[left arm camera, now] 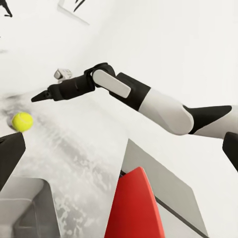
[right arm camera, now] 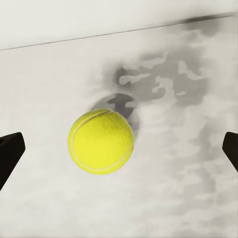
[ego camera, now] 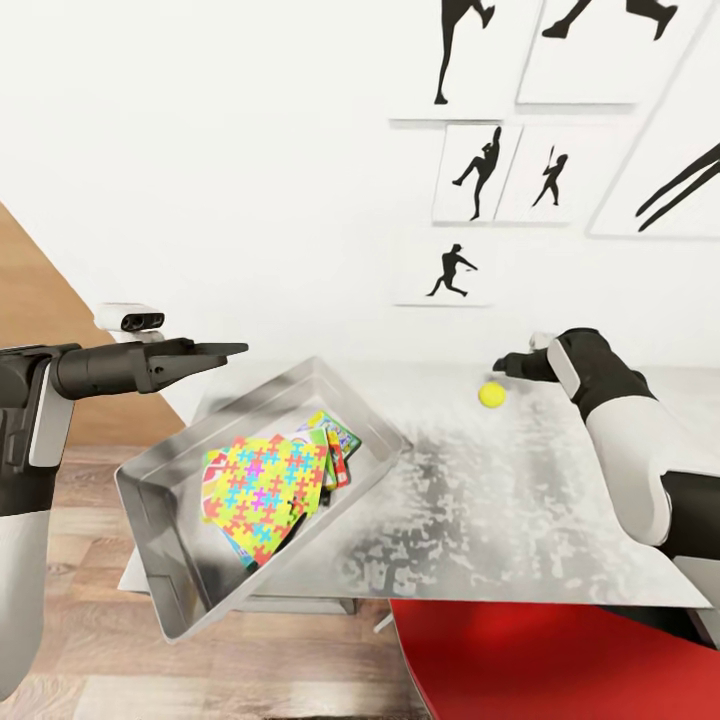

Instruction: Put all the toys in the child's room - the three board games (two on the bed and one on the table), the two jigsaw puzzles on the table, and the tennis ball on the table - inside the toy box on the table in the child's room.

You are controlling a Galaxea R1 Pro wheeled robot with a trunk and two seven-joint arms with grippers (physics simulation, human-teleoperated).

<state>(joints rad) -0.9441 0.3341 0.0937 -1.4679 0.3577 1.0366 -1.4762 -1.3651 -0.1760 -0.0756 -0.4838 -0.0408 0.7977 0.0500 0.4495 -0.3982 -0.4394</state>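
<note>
Table [ego camera: 560, 520] carried the toy box [ego camera: 160, 500] at its left edge, jigsaw puzzles [ego camera: 268, 480] already inside. Tennis ball [ego camera: 491, 395] lay near the far edge. Right gripper [right arm camera: 119, 148] hung spread above it, presumably to grasp. Left gripper [ego camera: 215, 352] hovered over the box, wide open.

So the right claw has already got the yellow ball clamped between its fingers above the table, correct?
Not clamped. The right wrist view shows the ball lying on the table, with the right claw open, its fingers wide on both sides and not touching it.

White wall [ego camera: 250, 150], black baseball silhouette pictures [ego camera: 480, 175], wood-plank floor [ego camera: 90, 620]
</note>
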